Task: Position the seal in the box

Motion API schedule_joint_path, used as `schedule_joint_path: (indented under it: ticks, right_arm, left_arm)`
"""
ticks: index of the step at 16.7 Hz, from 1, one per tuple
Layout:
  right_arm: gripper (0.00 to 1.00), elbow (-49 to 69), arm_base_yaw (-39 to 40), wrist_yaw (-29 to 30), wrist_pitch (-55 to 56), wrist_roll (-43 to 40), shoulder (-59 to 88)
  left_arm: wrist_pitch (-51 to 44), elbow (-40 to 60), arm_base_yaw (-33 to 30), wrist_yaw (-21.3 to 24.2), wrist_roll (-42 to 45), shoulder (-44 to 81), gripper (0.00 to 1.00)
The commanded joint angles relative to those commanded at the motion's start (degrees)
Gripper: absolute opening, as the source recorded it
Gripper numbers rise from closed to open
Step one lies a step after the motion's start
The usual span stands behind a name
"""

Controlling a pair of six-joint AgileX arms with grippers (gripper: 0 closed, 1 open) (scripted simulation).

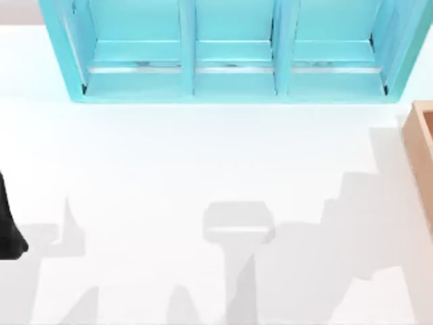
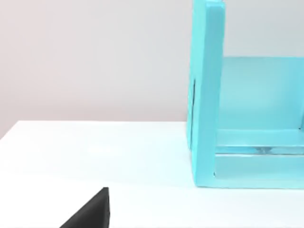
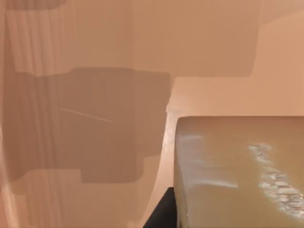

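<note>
The seal [image 3: 237,171] loomed over the box [image 3: 95,118] interior, partly cut off; the box [image 1: 423,156] sat clipped at three o'clock; whether either gripper was clenched, I cannot tell.

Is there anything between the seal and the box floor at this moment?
Nothing visible. In the right wrist view the seal hangs close over the box's bare orange-brown inside, with only shadow beneath it.

A golden-brown seal [image 3: 237,171] with pale engraved markings on one face sits close over the orange-brown inside of the tan box [image 1: 421,145] at the table's right edge.
</note>
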Motion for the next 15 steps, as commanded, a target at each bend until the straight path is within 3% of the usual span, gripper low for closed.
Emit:
schedule_joint_path:
  ticks: [4, 15]
  right_arm:
    - [0.00, -0.1, 0.0, 0.0, 0.1, 0.0, 0.0]
    - [0.83, -0.1, 0.0, 0.0, 0.1, 0.0, 0.0]
  left_arm:
    - [0.0, 0.0, 0.0, 0.0, 0.0, 0.0, 1.00]
    - [0.0, 0.0, 0.0, 0.0, 0.0, 0.0, 1.00]
